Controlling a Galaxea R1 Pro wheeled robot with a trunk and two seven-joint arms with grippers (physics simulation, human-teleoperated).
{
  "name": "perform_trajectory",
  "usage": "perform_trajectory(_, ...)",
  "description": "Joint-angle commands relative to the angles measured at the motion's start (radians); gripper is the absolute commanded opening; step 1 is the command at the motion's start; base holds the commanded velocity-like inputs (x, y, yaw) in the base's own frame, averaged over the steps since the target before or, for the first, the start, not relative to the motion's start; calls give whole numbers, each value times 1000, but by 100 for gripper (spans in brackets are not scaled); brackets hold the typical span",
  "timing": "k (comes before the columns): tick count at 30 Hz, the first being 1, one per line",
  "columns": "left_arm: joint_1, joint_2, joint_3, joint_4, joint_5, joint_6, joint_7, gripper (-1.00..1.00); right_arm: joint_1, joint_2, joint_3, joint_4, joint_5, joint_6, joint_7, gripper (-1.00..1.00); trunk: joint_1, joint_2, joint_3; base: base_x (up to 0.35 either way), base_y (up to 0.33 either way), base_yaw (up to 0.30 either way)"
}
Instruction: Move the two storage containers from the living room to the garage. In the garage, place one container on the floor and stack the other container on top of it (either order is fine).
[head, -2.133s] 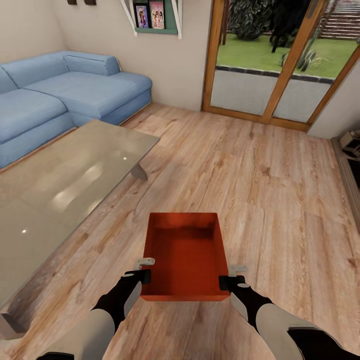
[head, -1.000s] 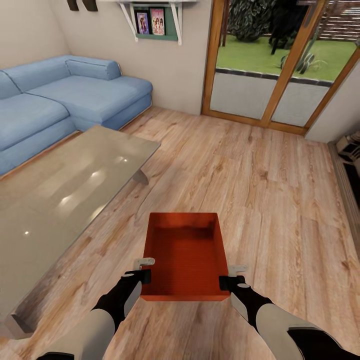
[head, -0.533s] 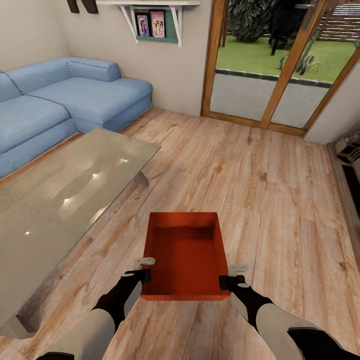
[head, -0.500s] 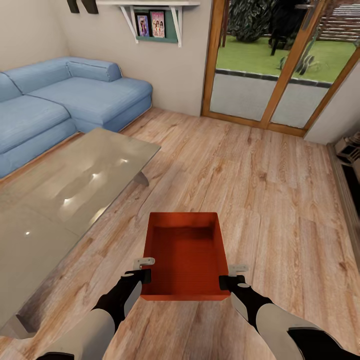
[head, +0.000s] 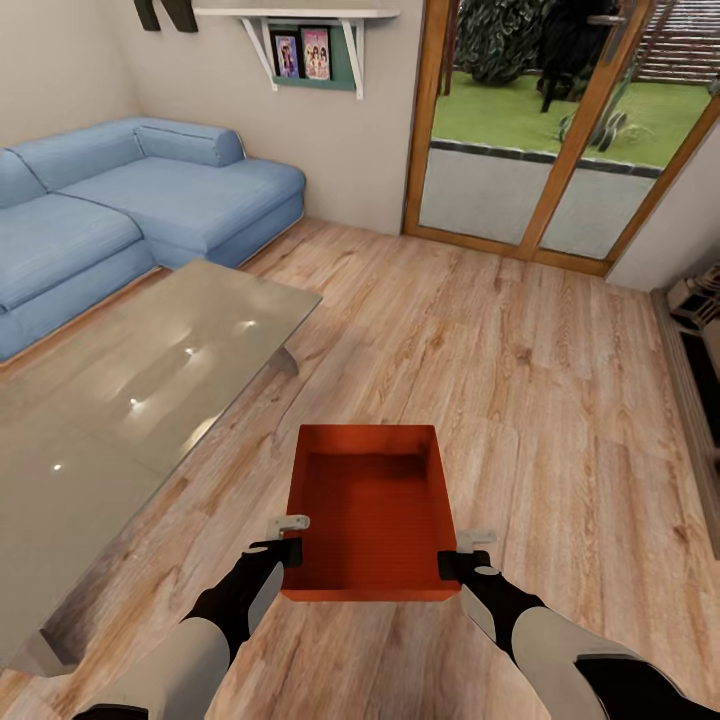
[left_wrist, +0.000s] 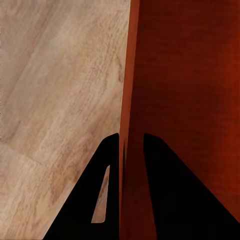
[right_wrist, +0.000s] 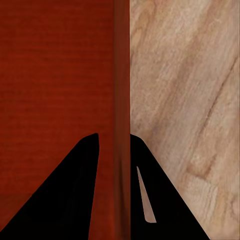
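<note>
An empty orange-red storage container (head: 368, 510) is held above the wood-plank living room floor, straight ahead of me. My left gripper (head: 288, 537) is shut on its left wall near the front corner. In the left wrist view that wall (left_wrist: 131, 100) runs between the two dark fingers (left_wrist: 100, 190). My right gripper (head: 462, 552) is shut on the right wall, and the right wrist view has that wall (right_wrist: 121, 90) pinched between its fingers (right_wrist: 80, 190).
A low glass-topped coffee table (head: 130, 385) stands close on the left, with a blue corner sofa (head: 130, 205) behind it. Wood-framed glass doors (head: 550, 130) are ahead at the right. A dark unit (head: 700, 340) lines the right edge. Open plank floor (head: 500, 340) lies ahead.
The whole head view has shifted: table and sofa slid slightly right and down, and more wall shelf shows. The container and both grippers keep the same place in the picture.
</note>
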Motion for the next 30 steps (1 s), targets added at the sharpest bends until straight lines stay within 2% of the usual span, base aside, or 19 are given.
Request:
perform_trajectory(1,0,0,0,0,-9,9,13,-100,-1,0,-18,-2,12,-3,-4,-100,-4,7,3,0,0,0)
perform_trajectory(30,0,0,0,1,-10,9,13,-100,-1,0,-19,-2,12,-3,-4,-100,-115,210,94,0,0,0)
